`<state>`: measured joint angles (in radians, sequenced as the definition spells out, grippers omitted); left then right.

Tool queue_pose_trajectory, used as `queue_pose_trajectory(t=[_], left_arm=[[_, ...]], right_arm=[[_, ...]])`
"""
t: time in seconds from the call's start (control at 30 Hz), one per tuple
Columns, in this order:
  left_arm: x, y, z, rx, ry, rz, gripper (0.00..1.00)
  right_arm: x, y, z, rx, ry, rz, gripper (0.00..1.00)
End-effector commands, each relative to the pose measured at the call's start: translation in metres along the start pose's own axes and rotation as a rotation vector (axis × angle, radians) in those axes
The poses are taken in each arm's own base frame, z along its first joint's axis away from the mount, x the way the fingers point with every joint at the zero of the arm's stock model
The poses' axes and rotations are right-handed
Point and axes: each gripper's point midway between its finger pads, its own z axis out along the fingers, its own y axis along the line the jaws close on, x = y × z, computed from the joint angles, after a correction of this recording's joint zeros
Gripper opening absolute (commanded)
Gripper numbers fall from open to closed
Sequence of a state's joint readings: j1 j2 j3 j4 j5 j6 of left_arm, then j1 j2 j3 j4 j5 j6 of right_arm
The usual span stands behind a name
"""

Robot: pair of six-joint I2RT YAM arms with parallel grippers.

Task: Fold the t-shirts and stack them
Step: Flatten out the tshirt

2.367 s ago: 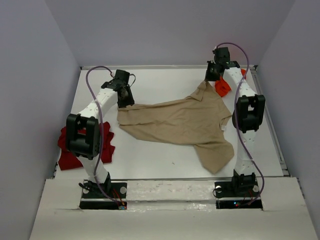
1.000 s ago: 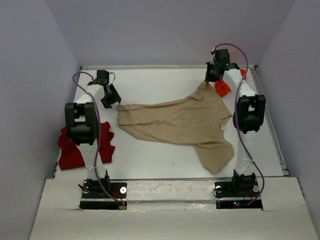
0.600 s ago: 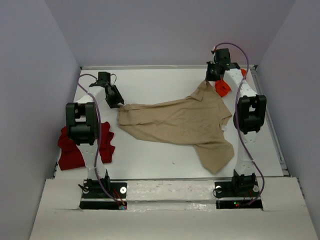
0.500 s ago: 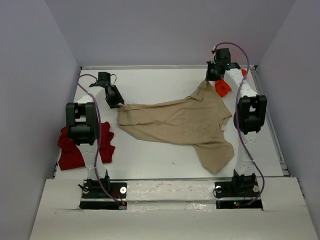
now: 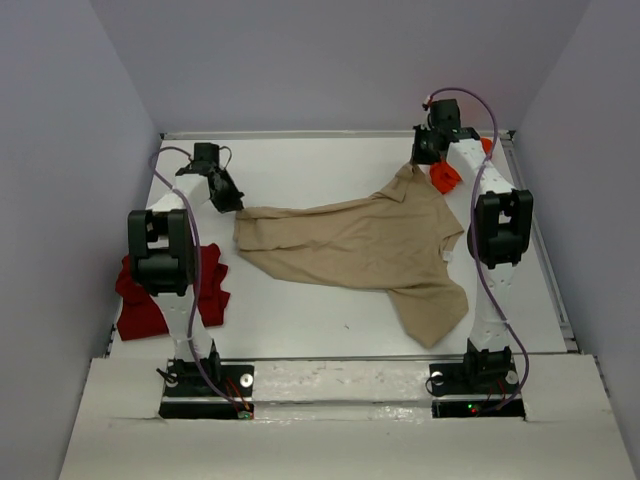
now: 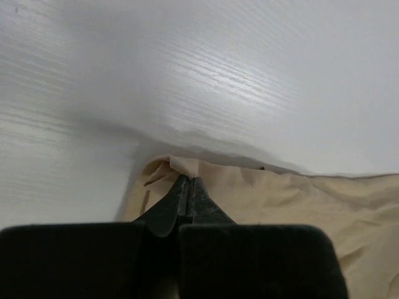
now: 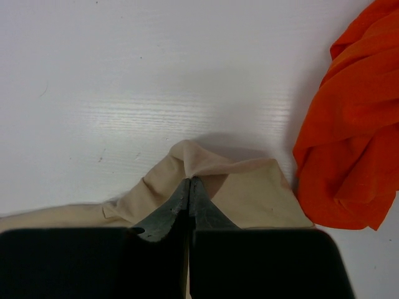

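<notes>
Only at the start of the job, by the look of things. No folding done on the tan shirt yet: lying open and wrinkly, flat on the table, with one sleeve sticking out at its near right.

Pinched at its far left corner by the left claw, squeezed tight together on a little peak of tan cloth. Pinched at its far right tip, up by the collar end, by the right claw, also squeezed tight together on a small tuck of tan cloth. So held at two ends, maybe ready for a lift or a pull.

Off to the left of the tan shirt, on its near side and not touching it: the dark red shirt, in a lumpy heap. Right beside the tan shirt's far right tip: the orange shirt, all bunched up. Hard to tell if touching the tan cloth or just next to it.

Left to do, as a guess: smooth out and fold the tan shirt, then fold the dark red shirt and the orange shirt, then pile all three up. No pile anywhere yet, so nearly all of the job to go
</notes>
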<state>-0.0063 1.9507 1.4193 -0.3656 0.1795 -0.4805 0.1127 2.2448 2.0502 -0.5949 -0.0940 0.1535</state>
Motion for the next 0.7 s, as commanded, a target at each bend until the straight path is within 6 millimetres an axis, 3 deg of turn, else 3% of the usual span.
queue_pose_trajectory(t=[0.0,0.2,0.27,0.43,0.47,0.53,0.57,0.6,0.67], left_arm=[[-0.049,-0.024,-0.063,0.046,-0.235,0.0,0.0],[-0.08,-0.046,-0.087,0.074,-0.306,0.0,0.0],[-0.078,-0.053,-0.096,0.087,-0.321,0.008,0.0],[-0.081,-0.065,-0.152,0.123,-0.398,0.045,0.0],[-0.082,-0.067,-0.16,0.128,-0.407,0.054,0.0],[-0.08,-0.073,-0.185,0.14,-0.426,0.077,0.0],[-0.079,-0.077,-0.193,0.149,-0.433,0.086,0.0],[-0.073,-0.084,-0.207,0.169,-0.441,0.1,0.0],[-0.069,-0.088,-0.224,0.176,-0.469,0.111,0.0]], right_arm=[[-0.007,0.007,0.003,-0.02,-0.04,0.005,0.0],[-0.012,0.001,0.003,0.012,-0.101,0.029,0.0],[-0.021,0.009,-0.016,0.013,-0.136,0.036,0.0],[-0.025,0.028,-0.058,0.064,-0.202,0.005,0.0],[-0.036,0.034,-0.081,0.072,-0.248,0.004,0.0],[-0.039,0.054,-0.104,0.056,-0.285,-0.006,0.0],[-0.045,0.057,-0.13,0.084,-0.332,-0.015,0.0],[-0.043,0.07,-0.141,0.081,-0.346,-0.038,0.0],[-0.045,0.073,-0.166,0.111,-0.38,-0.042,0.0]])
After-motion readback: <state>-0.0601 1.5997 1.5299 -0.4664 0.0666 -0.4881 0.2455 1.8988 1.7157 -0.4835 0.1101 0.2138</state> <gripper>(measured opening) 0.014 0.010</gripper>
